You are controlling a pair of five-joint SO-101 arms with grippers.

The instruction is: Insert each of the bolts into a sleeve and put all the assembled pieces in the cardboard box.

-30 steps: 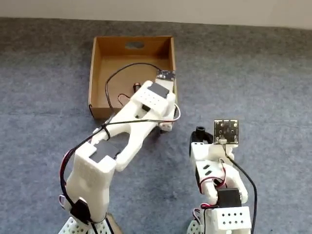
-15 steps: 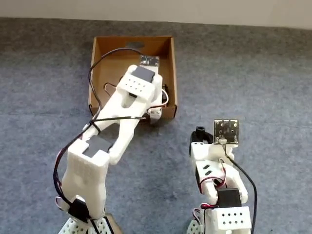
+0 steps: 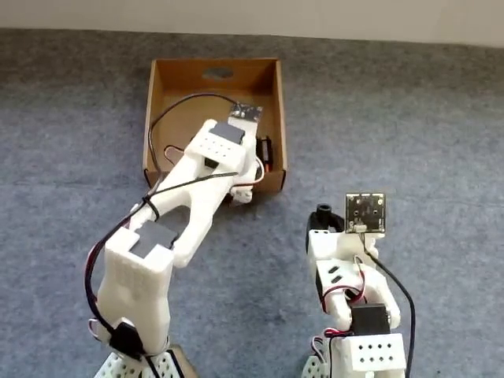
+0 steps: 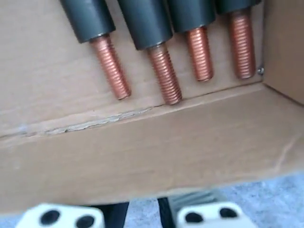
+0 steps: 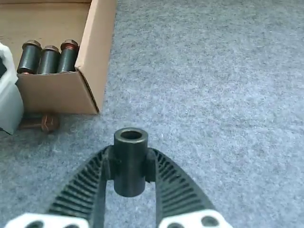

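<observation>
Right gripper closed on upright black cylindrical sleeve. Four copper bolts in black sleeves lie in brown cardboard box; loose copper bolt on carpet just outside its wall. Left arm over box, grip state cannot be told.

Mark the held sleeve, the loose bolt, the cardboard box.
sleeve [image 5: 129, 166], right wrist view, middle of its side wall
loose bolt [image 5: 49, 122], right wrist view, its hex head
cardboard box [image 3: 279, 94], high view, right wall rim
</observation>
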